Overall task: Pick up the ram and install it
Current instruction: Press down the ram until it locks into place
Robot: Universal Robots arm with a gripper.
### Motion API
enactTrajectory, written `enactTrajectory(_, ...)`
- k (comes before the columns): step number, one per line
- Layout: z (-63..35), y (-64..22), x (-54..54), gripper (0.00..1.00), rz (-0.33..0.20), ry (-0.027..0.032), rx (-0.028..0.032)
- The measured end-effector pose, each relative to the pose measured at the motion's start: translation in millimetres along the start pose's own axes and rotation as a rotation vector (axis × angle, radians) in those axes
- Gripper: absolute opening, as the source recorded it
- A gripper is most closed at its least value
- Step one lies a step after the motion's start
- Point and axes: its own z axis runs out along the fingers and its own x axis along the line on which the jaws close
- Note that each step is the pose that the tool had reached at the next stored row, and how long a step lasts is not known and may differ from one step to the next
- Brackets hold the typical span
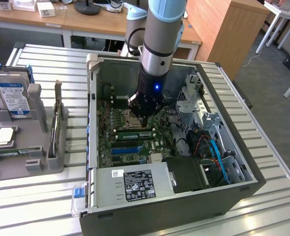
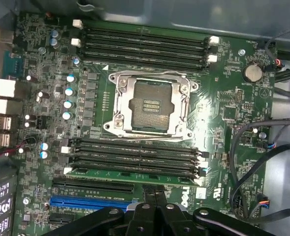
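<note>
The ram [image 2: 130, 173] is a long green stick lying in the memory slot closest to the blue expansion slot [image 2: 90, 201] on the motherboard. In the exterior view the ram [image 1: 133, 133] shows as a green strip just below the arm's tool. My gripper [image 2: 157, 196] hovers over the board right beside that slot, its black fingers pressed together with nothing between them. In the exterior view my gripper [image 1: 144, 115] reaches down into the open computer case [image 1: 93, 98], above the middle of the board.
The processor socket [image 2: 152, 105] stands open and empty. Black cables [image 2: 263, 147] run along one side of the board. A power supply [image 1: 135, 184] fills the case's near end. At the exterior view's left, a grey holder [image 1: 36, 162] carries a hard drive [image 1: 14, 96] and a processor chip [image 1: 3, 136].
</note>
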Motion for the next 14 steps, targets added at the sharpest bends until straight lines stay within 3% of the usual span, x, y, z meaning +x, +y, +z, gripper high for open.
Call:
enactTrajectory(5,0.0,0.0,-0.3,0.11,0.000,0.0049,-0.0003)
enactTrajectory(9,0.1,-0.1,-1.4,0.11,0.001,0.0137,-0.0011)
enactTrajectory(12,0.1,-0.2,-2.7,0.11,0.001,0.0277,-0.0021)
enactTrajectory(14,0.0,-0.2,-3.1,0.11,0.002,0.0331,-0.0024)
